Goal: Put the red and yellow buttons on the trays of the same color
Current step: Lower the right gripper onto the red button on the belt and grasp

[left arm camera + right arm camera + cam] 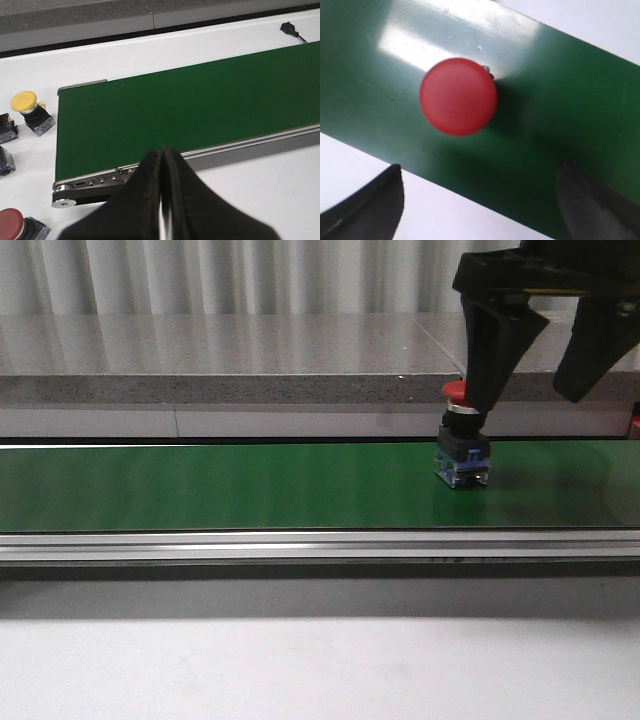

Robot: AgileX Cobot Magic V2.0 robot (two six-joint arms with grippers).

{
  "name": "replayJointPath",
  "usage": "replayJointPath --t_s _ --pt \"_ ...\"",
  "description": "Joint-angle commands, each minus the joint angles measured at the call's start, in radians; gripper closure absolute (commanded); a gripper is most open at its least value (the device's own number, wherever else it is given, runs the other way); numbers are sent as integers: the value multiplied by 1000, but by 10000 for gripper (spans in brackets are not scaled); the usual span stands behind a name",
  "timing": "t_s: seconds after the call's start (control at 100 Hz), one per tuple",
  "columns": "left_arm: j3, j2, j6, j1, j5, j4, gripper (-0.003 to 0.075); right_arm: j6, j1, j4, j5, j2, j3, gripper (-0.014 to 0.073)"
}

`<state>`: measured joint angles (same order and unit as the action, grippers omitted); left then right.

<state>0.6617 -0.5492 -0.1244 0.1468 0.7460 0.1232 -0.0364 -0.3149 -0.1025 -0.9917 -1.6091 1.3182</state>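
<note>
1. While it stands upright on the green conveyor belt (250, 485), the red button (461, 435) keeps its long axis vertical: the red mushroom cap points straight up, and the dark body with its blue-grey base rests on the belt, towards the belt's right end in the front view.
2. Seen from the right wrist camera, that red cap (458, 96) faces the lens squarely as a round disc, with the belt all around it.
3. Above the belt, the right gripper (545, 370) hangs with its fingers pointing down and spread wide. One finger (490, 360) comes down just in front of the cap in the front view, the other stands well off to the right, and nothing is held; whether the near finger touches the cap cannot be told.
4. Away from the red button, the left gripper (162, 200) has its two fingers pressed together with only a thin seam between them and nothing in them, pointing towards the belt's near edge (200, 155).
5. Off the belt's end, on the white table (240, 195), a yellow button (30, 111) stands tilted beside other button units, and another red button (15, 226) lies nearer the left gripper.
</note>
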Motion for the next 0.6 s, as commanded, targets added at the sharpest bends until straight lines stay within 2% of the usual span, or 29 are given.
replayJointPath --t_s 0.0,0.23,0.3,0.46,0.59 --pt "26 -3 -2 6 -69 9 740 -24 -3 -17 33 11 48 -20" --pt "26 -3 -2 6 -69 9 740 -29 -3 -16 96 -63 103 -9" --pt "26 -3 -2 6 -69 9 740 -29 -2 -9 94 -78 104 54" --pt "26 -3 -2 6 -69 9 740 -15 12 -5 77 -98 103 311" --pt "26 -3 -2 6 -69 9 740 14 12 30 89 -86 103 368"
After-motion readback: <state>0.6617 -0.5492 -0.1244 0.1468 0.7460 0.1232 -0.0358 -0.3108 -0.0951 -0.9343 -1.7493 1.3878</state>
